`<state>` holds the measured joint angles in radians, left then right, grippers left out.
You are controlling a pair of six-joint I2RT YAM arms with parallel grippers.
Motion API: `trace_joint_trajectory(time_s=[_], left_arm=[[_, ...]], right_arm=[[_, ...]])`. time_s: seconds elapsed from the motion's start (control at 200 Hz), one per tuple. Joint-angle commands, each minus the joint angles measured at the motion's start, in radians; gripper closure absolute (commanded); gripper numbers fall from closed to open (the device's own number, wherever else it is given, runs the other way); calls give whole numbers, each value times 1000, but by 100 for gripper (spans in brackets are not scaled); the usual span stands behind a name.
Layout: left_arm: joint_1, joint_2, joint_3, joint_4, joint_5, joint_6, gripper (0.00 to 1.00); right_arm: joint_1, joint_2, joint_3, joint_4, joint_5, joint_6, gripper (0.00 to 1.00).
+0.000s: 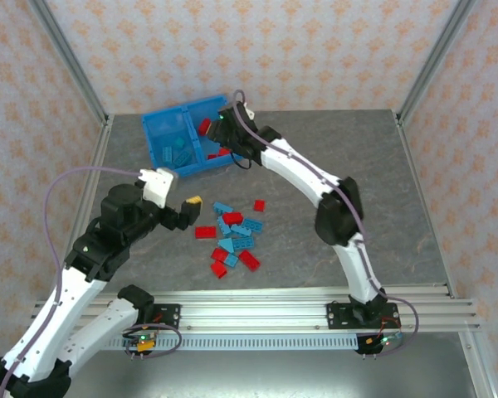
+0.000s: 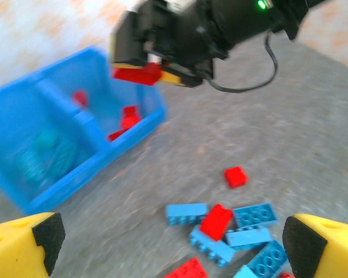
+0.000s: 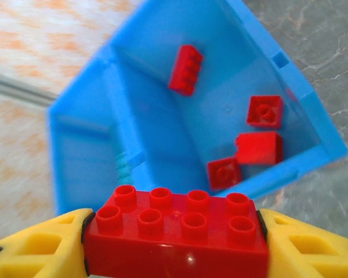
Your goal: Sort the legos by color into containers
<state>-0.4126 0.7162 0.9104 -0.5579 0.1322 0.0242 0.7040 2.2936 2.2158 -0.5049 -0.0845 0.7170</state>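
On the grey worktop (image 1: 382, 166) I see the blue bin (image 1: 159, 133) at back left. My right gripper (image 1: 225, 126) hangs over its compartment of reds, fingers clamped on a red brick (image 3: 174, 234). My left gripper (image 1: 189, 209) hovers, fingers apart, beside the loose legos (image 1: 232, 236).

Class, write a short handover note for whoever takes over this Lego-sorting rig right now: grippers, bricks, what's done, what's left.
Left gripper: open, empty, near the loose pile.
Right gripper: shut on a red brick, above the bin's red compartment.
Done: four red bricks lie in that compartment; some light blue ones in the other.
To do: drop this brick, then sort the pile on the table.
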Motion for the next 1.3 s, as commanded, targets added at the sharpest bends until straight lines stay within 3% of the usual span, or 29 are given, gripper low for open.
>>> trace_joint_trajectory(time_s=[0.0, 0.11, 0.3, 0.43, 0.561, 0.856, 1.091, 1.296], left_arm=[[-3, 31, 20, -184, -256, -198, 0], [-4, 23, -27, -176, -244, -253, 0], [-3, 22, -74, -139, -212, -321, 0], [-4, 29, -86, -139, -209, -336, 0], [-4, 46, -93, -140, -204, -353, 0], [-5, 140, -91, -102, -126, -486, 0], [-3, 255, -134, -68, -13, -615, 0], [-5, 384, -203, 34, 112, -629, 0]], right_arm=[[-10, 174, 223, -91, -81, 7, 51], [-18, 309, 391, -92, -115, 1, 50], [-38, 362, 385, 32, -119, 17, 44], [-47, 389, 428, 39, -181, 46, 32], [-47, 356, 436, 0, -204, 28, 25], [-56, 152, 362, -96, -245, -75, 22], [-57, -159, 123, -187, -370, -228, 19], [-50, -625, -491, -170, -458, -389, 9]])
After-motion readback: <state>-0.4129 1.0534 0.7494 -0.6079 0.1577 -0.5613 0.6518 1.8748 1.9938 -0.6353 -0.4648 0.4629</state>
